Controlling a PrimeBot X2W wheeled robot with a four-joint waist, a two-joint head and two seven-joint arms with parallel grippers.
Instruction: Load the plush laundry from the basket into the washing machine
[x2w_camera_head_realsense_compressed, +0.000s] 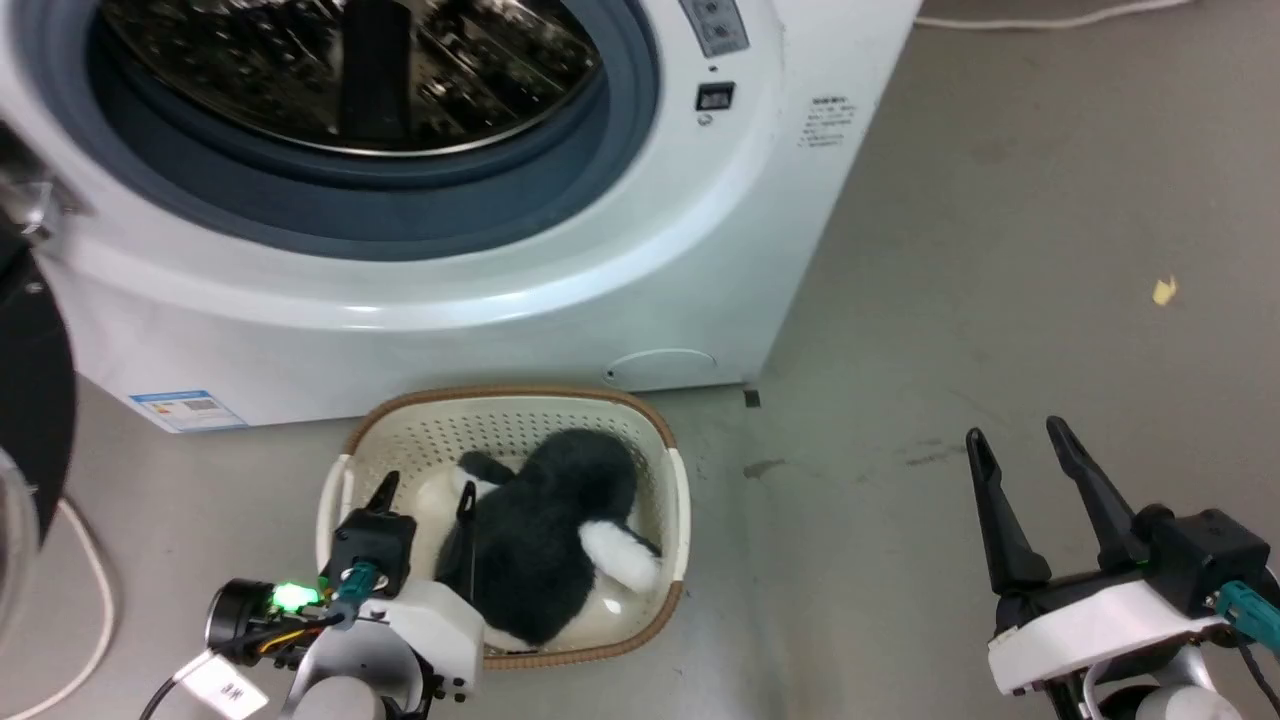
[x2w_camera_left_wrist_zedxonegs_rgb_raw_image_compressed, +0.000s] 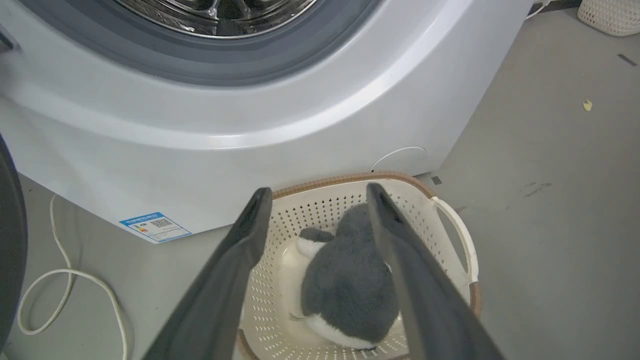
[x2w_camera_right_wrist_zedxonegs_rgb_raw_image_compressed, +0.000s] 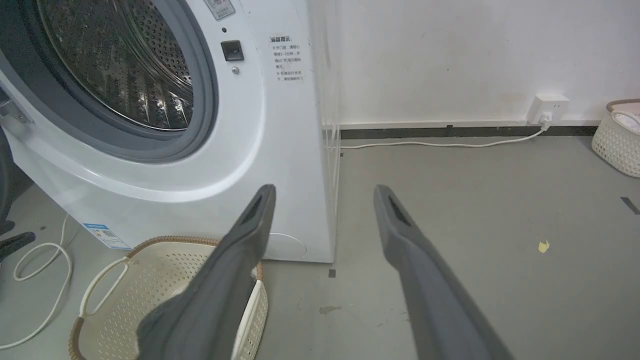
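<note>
Head view: black-white plush laundry (x2w_camera_head_realsense_compressed: 560, 520); left end effector (x2w_camera_head_realsense_compressed: 425, 497), right end effector (x2w_camera_head_realsense_compressed: 1017, 435) spread, empty.

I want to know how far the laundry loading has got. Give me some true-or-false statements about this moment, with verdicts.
1. The fluffy black-and-white plush toy lies inside the cream perforated basket. True.
2. The white front-loading washing machine is closed. False: its opening is uncovered and the steel drum shows.
3. The left gripper is shut on the plush toy. False: its fingers are spread, still above the basket.
4. The right gripper is open above the grey floor, to the basket's right. True.
5. The basket stands on top of the washing machine. False: it sits on the floor in front of it.
</note>
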